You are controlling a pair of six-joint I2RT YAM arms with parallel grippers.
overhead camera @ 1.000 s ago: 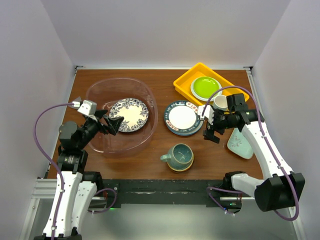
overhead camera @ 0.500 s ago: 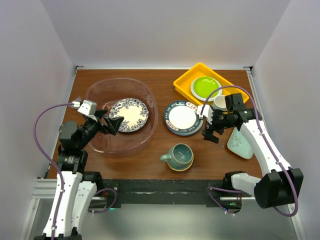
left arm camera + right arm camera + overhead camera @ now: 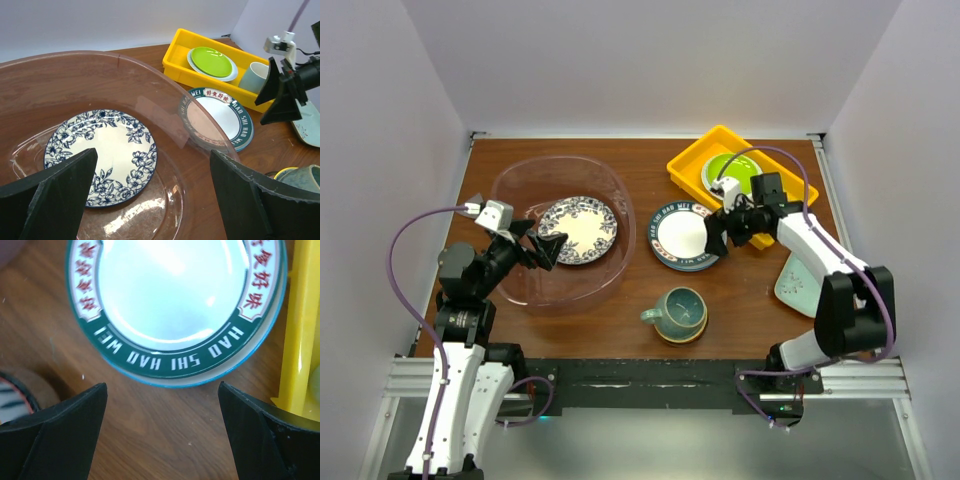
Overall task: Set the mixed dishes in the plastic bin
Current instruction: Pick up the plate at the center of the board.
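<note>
The right pincer (image 3: 718, 232) has swung over the lettered plate (image 3: 680, 238), spread wide and empty; next, it should straddle the rim.

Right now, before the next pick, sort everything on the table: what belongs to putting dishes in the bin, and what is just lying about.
Belongs to the job: plastic bin; blue floral plate, already in it; lettered-rim plate; teal mug; pale mint dish.

Also belongs to the job: yellow tray; lime-green plate and small pale cup in it.

Just lying about: nothing.
</note>
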